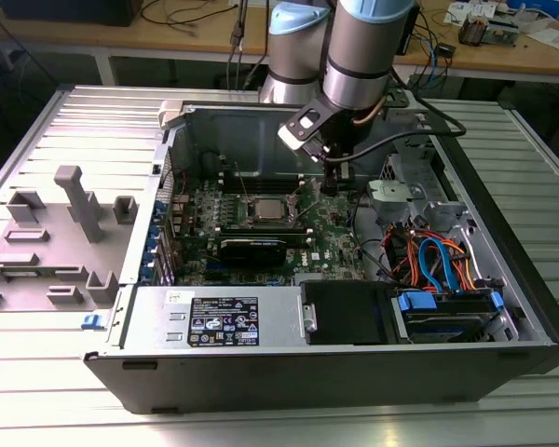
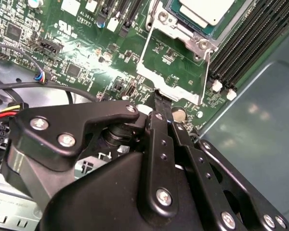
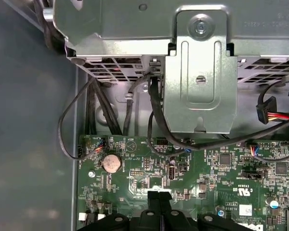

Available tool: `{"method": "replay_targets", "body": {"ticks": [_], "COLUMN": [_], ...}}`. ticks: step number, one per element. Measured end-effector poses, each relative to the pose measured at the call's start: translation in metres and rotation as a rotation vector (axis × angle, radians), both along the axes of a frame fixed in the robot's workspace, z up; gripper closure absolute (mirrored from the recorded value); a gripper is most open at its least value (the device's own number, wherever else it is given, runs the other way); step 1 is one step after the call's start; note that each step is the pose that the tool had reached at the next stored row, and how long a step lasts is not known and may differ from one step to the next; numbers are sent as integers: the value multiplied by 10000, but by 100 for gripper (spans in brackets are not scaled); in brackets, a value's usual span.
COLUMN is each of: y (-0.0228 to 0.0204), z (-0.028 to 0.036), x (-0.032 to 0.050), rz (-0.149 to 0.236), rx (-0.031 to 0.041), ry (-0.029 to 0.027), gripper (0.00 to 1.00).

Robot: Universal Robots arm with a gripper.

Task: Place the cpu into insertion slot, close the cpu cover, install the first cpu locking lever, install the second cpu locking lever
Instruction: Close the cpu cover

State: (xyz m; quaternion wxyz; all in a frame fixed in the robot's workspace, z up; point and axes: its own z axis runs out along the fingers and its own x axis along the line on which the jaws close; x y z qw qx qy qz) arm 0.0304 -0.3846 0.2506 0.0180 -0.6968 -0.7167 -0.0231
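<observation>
The cpu (image 2: 202,12), silvery-topped, lies in the insertion slot (image 2: 176,30) on the green board; in the exterior view the cpu (image 1: 265,209) shows near the case's middle. The cpu cover (image 2: 143,53), a thin metal frame with a square window, stands swung open away from the slot, green board visible through it. A thin wire locking lever (image 2: 206,72) runs along one side of the cover. My gripper (image 2: 160,98) is shut, its black fingertips together at the cover's free edge with nothing visibly between them. The gripper (image 1: 328,186) hangs inside the case, to the exterior view's right of the slot. The gripper (image 3: 159,196) is low over the board.
Long black memory slots (image 2: 250,38) run beside the socket. A black graphics card (image 1: 252,250) lies in front of it. A metal drive cage (image 3: 197,86) with black cables, a coin battery (image 3: 111,163), coloured cables (image 1: 438,261) and the power supply (image 1: 219,317) crowd the case.
</observation>
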Motion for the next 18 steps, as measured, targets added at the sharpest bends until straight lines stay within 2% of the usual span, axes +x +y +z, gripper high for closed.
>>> {"method": "replay_targets", "body": {"ticks": [6, 10, 18], "y": [25, 27, 31], "z": [1, 2, 1], "x": [-180, -322, -462], "rz": [-2, -4, -3], "rx": [3, 3, 4], "ry": [1, 1, 1], "gripper": [89, 89, 89]}}
